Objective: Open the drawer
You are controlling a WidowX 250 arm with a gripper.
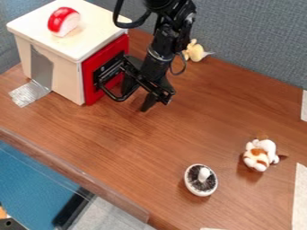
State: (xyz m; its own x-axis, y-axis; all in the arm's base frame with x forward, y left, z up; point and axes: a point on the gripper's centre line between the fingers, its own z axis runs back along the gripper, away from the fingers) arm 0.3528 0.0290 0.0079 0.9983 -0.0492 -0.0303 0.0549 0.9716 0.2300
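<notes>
The fingers [138, 95] are parted, one on each side of a gap with bare wood showing through. They hang low on the bench [162, 139], right by the looped black handle [110, 93] of the drawer [89, 85]. Whether either one touches the handle I cannot tell (black on black, which hardly helps). The drawer is at the upper left of the view, in the side of a white box [66, 72] that faces the arm [157, 56]; its red front sits close against the box.

A pale band goes round the arm above the fingers, and any writing on it is too small to read.

On top of the box lies a red and white toy [62, 21]. Grey tape [42, 69] runs down the box's near side, and clear, crinkled tape [27, 93] carries on from it onto the bench. A yellow toy [195, 52] is behind the arm, near the grey partition [252, 40]. Toward the lower right are a mushroom [193, 183], dark gills and stem up, and a white and brown plush toy [266, 146], well apart from the drawer.
</notes>
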